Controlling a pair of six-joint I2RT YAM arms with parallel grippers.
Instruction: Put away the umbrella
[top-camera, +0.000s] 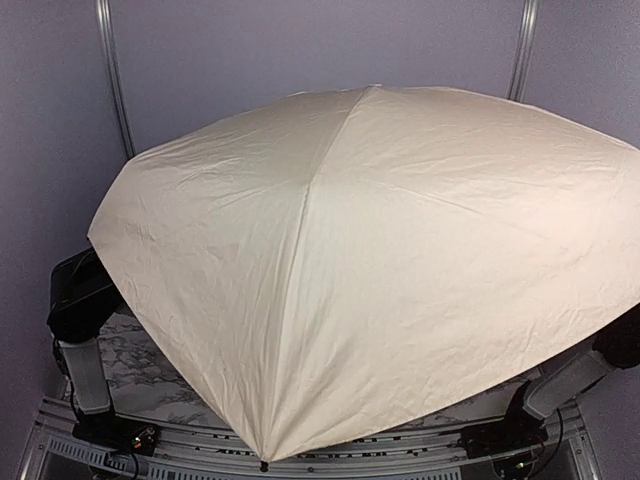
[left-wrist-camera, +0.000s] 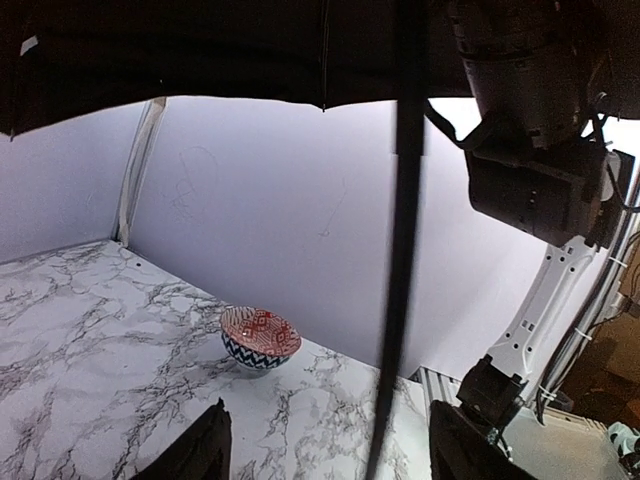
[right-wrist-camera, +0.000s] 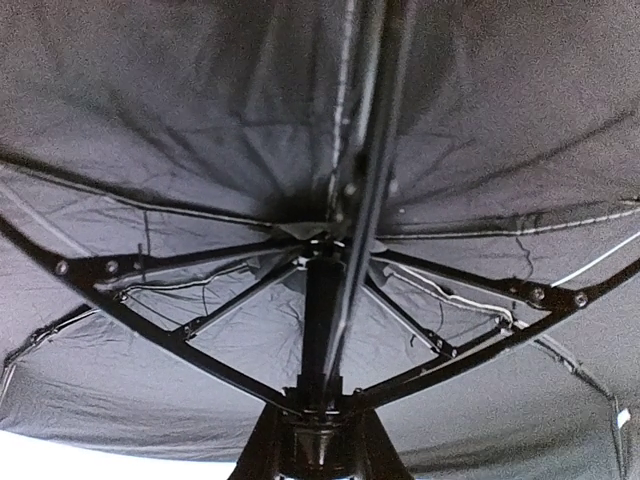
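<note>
The umbrella (top-camera: 370, 270) is open. Its cream canopy fills most of the top view and hides both grippers. In the right wrist view I see its black lining (right-wrist-camera: 200, 120), its ribs and its runner hub. My right gripper (right-wrist-camera: 322, 452) is shut around the black shaft (right-wrist-camera: 322, 310) just below the hub. In the left wrist view the thin black shaft (left-wrist-camera: 400, 260) runs down between the wide-apart fingers of my left gripper (left-wrist-camera: 340, 452), which is open. The shaft touches neither finger. The handle is out of view.
A small bowl (left-wrist-camera: 260, 337), red patterned inside and dark zigzag outside, stands on the marble table (left-wrist-camera: 90, 330) near the right side wall. The right arm's elbow shows on the right. The arm links (top-camera: 82, 320) show under the canopy's edges.
</note>
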